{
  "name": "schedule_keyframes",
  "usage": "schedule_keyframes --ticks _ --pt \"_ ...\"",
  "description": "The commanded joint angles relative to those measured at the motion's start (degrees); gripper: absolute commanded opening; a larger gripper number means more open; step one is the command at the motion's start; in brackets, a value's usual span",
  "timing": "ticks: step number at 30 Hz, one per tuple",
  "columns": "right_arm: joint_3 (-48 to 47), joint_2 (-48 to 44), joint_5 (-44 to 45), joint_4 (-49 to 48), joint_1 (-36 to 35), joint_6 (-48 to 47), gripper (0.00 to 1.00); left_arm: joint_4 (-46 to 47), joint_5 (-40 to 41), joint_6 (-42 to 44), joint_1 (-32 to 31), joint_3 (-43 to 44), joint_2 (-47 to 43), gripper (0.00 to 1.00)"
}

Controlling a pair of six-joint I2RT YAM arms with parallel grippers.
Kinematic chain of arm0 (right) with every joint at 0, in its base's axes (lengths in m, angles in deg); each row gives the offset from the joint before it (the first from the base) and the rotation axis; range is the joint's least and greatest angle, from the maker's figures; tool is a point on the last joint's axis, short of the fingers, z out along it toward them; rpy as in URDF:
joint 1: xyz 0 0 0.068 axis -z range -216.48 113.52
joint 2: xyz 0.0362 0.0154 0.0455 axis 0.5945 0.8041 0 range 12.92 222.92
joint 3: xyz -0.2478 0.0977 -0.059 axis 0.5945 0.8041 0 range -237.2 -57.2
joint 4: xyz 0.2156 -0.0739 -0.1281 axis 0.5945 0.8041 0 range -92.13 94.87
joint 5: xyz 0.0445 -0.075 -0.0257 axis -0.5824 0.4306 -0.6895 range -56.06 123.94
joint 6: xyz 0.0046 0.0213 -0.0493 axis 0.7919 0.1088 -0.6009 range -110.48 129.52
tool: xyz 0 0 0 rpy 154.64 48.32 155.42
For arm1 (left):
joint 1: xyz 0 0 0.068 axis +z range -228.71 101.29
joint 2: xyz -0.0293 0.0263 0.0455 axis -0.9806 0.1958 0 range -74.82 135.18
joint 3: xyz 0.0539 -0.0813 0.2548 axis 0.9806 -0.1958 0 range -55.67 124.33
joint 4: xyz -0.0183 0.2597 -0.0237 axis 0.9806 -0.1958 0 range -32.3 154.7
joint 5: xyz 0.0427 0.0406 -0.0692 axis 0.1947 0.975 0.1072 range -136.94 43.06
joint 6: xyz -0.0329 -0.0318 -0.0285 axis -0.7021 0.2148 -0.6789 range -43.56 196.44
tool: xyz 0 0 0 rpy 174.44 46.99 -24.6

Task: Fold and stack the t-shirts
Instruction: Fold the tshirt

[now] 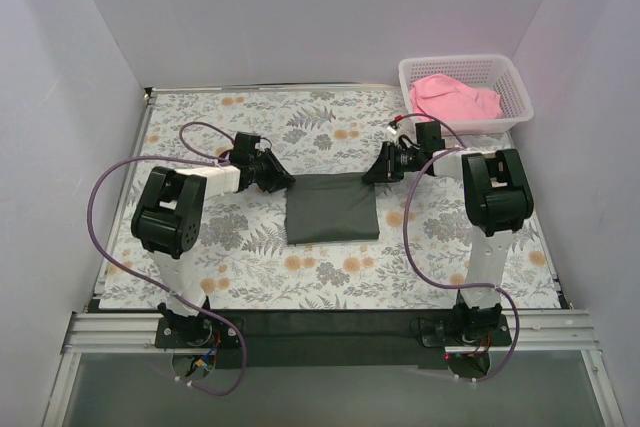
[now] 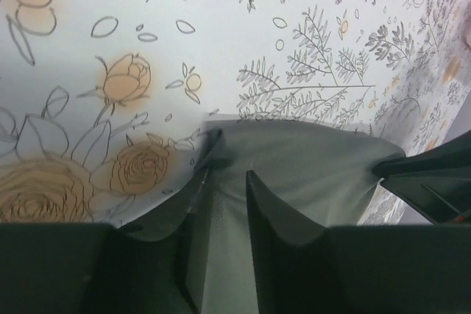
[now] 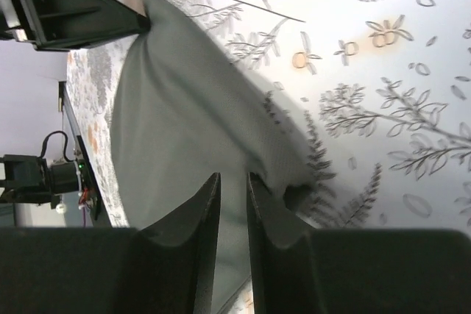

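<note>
The dark charcoal t-shirt (image 1: 332, 209) lies folded into a rectangle on the middle of the floral table. My left gripper (image 1: 283, 180) is at its far left corner and my right gripper (image 1: 375, 175) is at its far right corner. In the left wrist view the left gripper (image 2: 227, 176) has dark cloth (image 2: 309, 159) between its nearly closed fingers. In the right wrist view the right gripper (image 3: 233, 176) has its fingers slightly apart over the cloth (image 3: 176, 130). The pink t-shirt (image 1: 455, 99) lies crumpled in the white mesh basket (image 1: 512, 112).
The basket stands at the table's far right corner, just behind my right arm. White walls close in the table at the back and on both sides. Purple cables loop beside each arm (image 1: 100, 197).
</note>
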Motion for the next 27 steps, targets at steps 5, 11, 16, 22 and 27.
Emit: schedule_keyframes --ticks 5,11,16,22,27 --pt "6.3 -17.1 -0.7 -2.0 -4.2 3.2 0.26 -4.9 0.3 0.9 -1.7 -4.5 -17.2 0.37" --pt "17.5 -22.7 4.1 -5.1 -7.6 4.6 0.31 -6.5 -0.9 -1.9 -6.9 -12.7 -24.4 0.46" --pt "22.7 -17.6 7.6 -11.0 -7.5 5.1 0.3 -2.1 -1.3 -3.7 -7.3 -16.4 -19.3 0.37" --pt "24.1 -15.1 7.5 -12.8 -4.8 5.0 0.29 -1.6 0.4 -3.8 -6.7 -18.1 -17.8 0.29" --pt "26.2 -22.2 3.2 -12.7 -5.2 7.7 0.3 -4.2 0.3 -1.3 -7.1 -16.9 -23.5 0.33"
